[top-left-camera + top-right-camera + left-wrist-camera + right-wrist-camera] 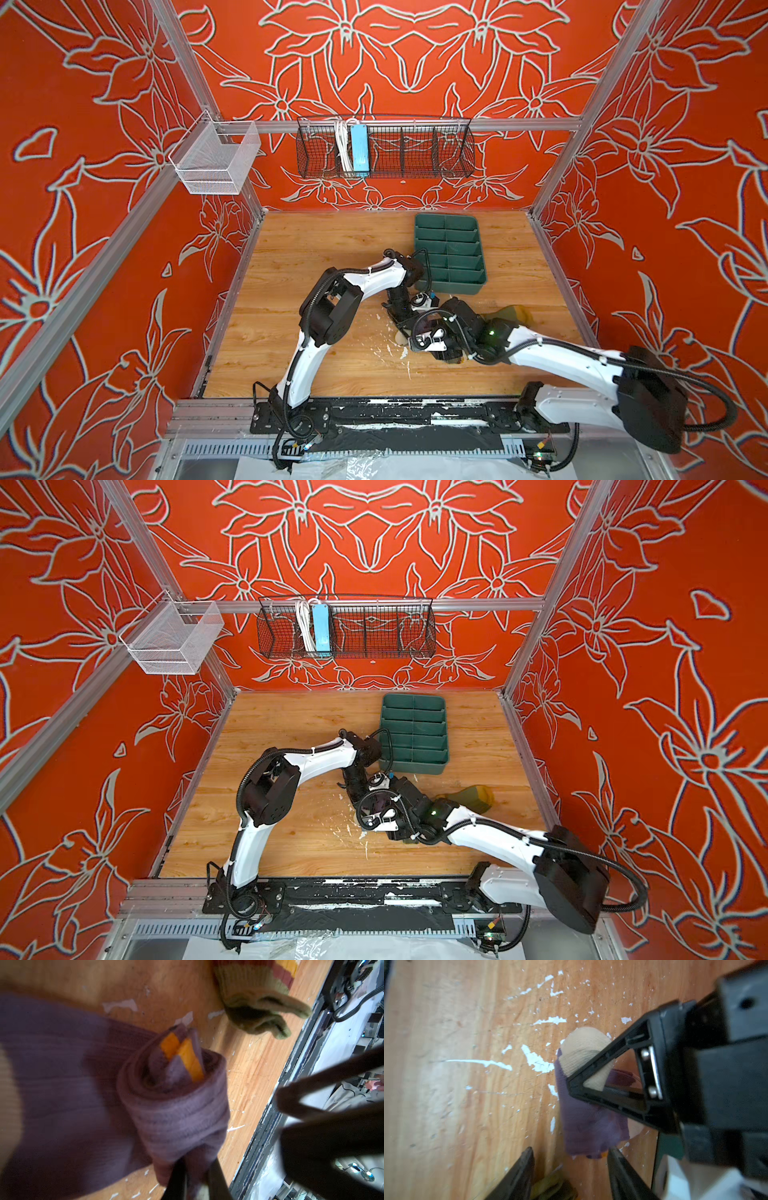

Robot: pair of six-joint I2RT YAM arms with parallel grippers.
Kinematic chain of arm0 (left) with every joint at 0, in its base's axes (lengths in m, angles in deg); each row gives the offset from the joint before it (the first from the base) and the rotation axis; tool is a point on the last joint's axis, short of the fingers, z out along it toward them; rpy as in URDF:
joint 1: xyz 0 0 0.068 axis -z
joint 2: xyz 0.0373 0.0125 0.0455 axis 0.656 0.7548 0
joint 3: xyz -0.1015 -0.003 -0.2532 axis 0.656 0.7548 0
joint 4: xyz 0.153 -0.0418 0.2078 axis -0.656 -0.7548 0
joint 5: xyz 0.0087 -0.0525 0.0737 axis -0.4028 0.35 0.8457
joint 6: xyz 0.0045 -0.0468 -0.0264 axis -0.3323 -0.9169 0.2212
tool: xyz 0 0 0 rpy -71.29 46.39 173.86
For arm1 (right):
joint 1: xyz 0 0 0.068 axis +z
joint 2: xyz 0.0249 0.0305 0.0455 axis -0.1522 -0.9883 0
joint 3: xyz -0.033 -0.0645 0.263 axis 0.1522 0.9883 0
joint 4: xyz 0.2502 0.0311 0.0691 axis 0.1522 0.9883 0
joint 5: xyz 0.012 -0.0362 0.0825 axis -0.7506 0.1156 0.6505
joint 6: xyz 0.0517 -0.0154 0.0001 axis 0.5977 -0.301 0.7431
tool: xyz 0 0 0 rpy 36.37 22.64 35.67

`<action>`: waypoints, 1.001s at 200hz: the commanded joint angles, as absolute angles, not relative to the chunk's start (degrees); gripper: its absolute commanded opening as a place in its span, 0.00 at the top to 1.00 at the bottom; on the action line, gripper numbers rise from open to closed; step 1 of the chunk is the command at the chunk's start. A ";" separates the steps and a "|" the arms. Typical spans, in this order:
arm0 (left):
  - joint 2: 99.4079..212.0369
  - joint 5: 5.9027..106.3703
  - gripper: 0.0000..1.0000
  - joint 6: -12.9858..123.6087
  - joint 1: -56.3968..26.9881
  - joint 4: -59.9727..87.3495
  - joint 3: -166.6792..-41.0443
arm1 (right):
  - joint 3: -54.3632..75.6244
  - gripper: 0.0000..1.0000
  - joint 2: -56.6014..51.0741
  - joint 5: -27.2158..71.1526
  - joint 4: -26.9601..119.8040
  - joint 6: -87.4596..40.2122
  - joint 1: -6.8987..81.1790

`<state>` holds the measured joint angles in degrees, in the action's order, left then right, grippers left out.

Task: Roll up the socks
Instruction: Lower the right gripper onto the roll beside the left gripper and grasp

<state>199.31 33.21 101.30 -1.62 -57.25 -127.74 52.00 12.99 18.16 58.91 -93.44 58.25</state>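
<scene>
Left wrist view gives us the left gripper [197, 1169] pinched shut on the purple sock [170, 1113], whose orange-striped end is rolled tight, the rest flat on the table [249, 1076]. We see the right gripper [570, 1149], jaws parted, just beside it; the olive sock [255, 1001] lies near.
</scene>
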 commanded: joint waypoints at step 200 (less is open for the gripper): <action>149.87 74.65 0.51 88.25 -4.61 -27.70 -94.70 | 32.96 1.00 -11.33 28.14 76.73 -92.39 58.07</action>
<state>161.04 56.67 92.17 -4.22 -35.66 -100.98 37.19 -6.97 21.30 64.33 -93.29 58.03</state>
